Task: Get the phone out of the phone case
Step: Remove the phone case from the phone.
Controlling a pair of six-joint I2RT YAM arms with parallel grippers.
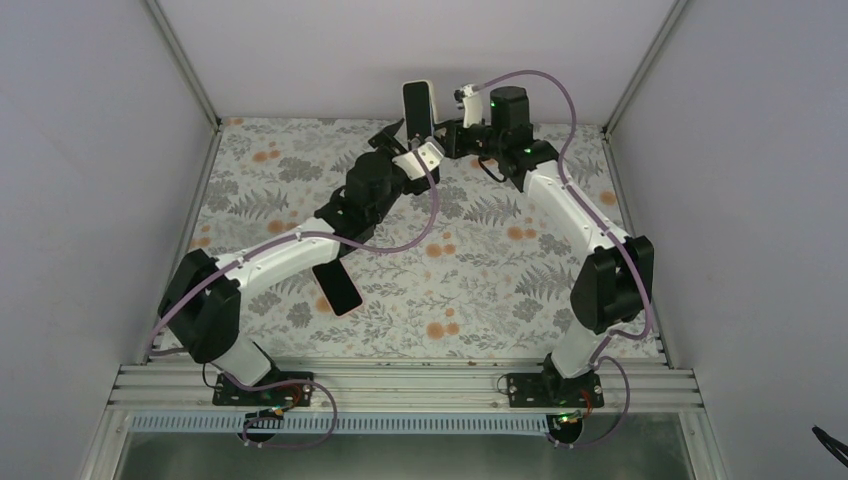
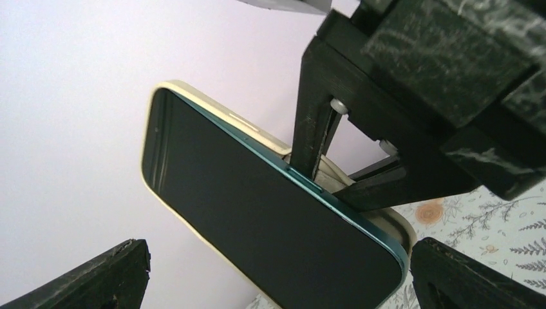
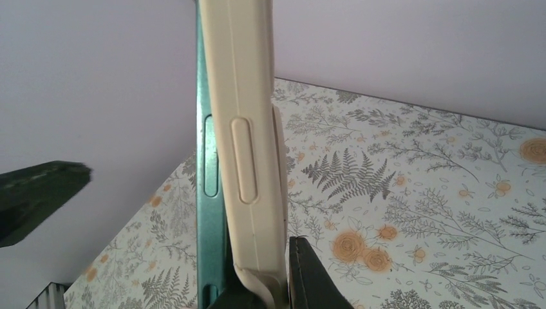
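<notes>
Noted matte table cloth [image 1: 480, 290] printed with grey ferns and orange blooms. Found the left gripper [image 2: 280, 248] spread wide above its far end, scuffed black fingers [image 2: 96, 277] clear of the phone [image 2: 257, 212]: glossy dark glass, teal rim, upright in a smooth cream case [image 3: 248, 129] with rounded corners. Saw the right gripper [image 2: 335, 180] clenched on the case's long edge.

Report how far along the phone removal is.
Done: the phone in its cream case is up off the table, clamped by the right gripper. In hand: the phone's teal edge seems to stand clear of the case along one side, and the left gripper sits open on either side, not touching. Left: grip the phone and pull it fully out.
</notes>
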